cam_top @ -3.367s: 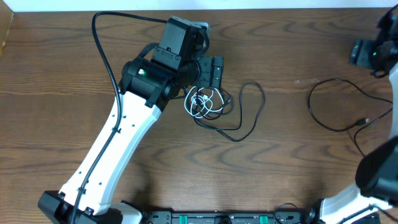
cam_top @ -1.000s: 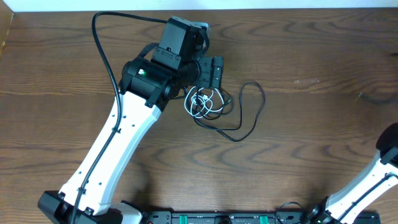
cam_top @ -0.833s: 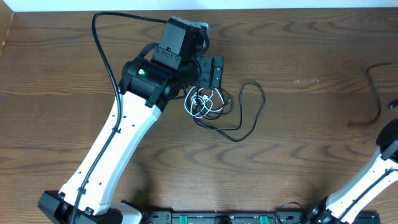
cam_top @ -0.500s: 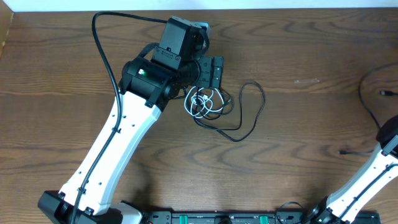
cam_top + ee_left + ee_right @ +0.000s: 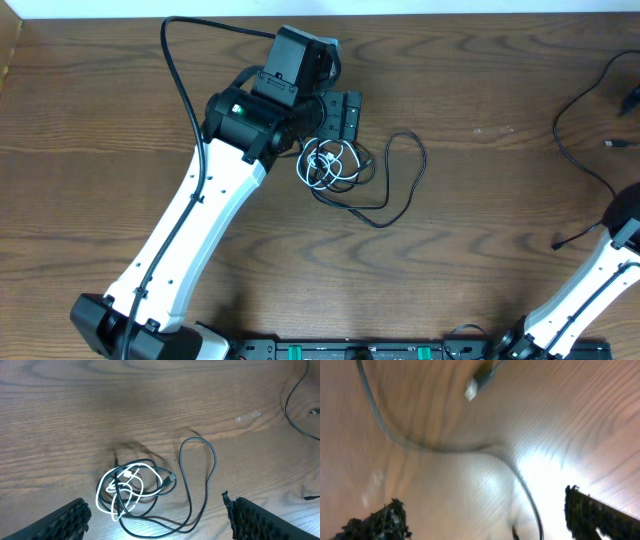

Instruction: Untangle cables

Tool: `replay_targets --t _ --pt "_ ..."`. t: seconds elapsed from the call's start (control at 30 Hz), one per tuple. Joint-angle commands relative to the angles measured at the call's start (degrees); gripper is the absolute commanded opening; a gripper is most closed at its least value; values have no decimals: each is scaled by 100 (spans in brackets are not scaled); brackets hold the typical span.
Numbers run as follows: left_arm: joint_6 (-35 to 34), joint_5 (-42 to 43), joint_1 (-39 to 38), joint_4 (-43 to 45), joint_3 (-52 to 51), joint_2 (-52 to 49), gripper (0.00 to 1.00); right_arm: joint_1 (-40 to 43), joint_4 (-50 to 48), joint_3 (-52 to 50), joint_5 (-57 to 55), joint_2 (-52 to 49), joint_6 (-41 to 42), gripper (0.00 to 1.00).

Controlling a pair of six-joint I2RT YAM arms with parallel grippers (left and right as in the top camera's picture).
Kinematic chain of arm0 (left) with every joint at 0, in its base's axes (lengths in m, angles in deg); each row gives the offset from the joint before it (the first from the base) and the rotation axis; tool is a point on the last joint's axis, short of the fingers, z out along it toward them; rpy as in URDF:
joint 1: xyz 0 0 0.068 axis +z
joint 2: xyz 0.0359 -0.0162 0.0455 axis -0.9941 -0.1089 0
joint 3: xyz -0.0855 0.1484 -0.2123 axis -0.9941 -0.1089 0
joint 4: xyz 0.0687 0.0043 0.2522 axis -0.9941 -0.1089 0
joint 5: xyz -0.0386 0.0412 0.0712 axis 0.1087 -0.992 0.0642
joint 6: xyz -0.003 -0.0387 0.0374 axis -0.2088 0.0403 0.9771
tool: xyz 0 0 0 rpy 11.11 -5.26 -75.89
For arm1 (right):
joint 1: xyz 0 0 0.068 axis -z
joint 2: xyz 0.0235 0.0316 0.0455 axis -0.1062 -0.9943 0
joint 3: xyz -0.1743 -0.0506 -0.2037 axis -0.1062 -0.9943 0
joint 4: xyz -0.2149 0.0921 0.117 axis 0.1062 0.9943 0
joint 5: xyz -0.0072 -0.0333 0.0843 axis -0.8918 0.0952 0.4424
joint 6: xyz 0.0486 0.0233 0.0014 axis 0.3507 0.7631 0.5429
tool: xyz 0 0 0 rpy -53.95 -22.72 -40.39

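Note:
A white cable (image 5: 322, 164) lies in small loops on the table, tangled with a thin black cable (image 5: 405, 185) that loops out to its right. My left gripper (image 5: 343, 116) hovers just behind the tangle, open and empty. In the left wrist view the white cable (image 5: 123, 491) and the black cable (image 5: 201, 477) lie ahead, between the spread fingers (image 5: 60, 522). Another thin black cable (image 5: 572, 158) with small plug ends lies at the right edge. My right gripper (image 5: 485, 520) is open above that black cable (image 5: 415, 442); the view is blurred.
The wooden table (image 5: 480, 290) fills every view. The left arm (image 5: 190, 230) crosses the left half, its thick black cord (image 5: 175, 70) arching behind it. The right arm (image 5: 605, 275) rises at the bottom right corner.
The right gripper has opened, and the black cable at the right has dropped back onto the table by the edge. The left arm has shifted slightly to the right.

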Motion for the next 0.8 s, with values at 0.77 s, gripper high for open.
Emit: replay_targets --t 0.77 --pt "37 -76 -2 -17 24 -26 91 254 -599 -2409 -223 33 -511 92"
